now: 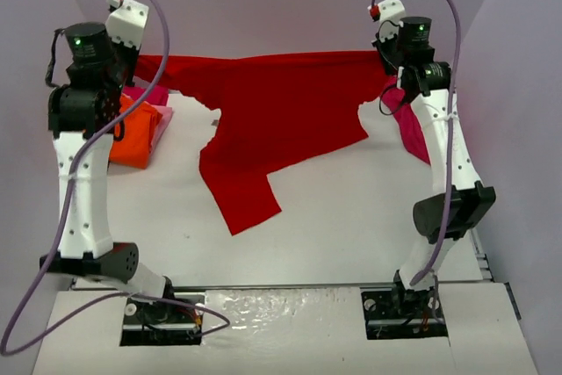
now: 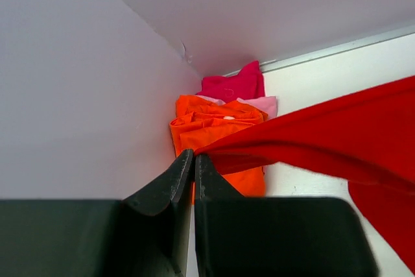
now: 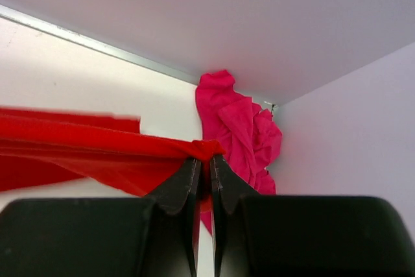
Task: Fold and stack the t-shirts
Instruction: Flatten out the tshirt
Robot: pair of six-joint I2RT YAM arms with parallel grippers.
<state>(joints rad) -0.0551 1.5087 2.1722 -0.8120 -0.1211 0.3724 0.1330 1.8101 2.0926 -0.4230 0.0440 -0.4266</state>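
Pinching a red shirt [image 1: 281,120] by opposite ends: left gripper [image 2: 194,157] and right gripper [image 3: 206,160], each clamped tight on cloth. Stretched across the far side of the table [image 1: 351,217], draping onto it. At left, folded orange shirt [image 1: 136,133]; at right, crumpled magenta shirt [image 3: 240,128].

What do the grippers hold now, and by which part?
The red t-shirt, stretched between them: the left gripper pinches one end of its raised edge, the right gripper the other end.
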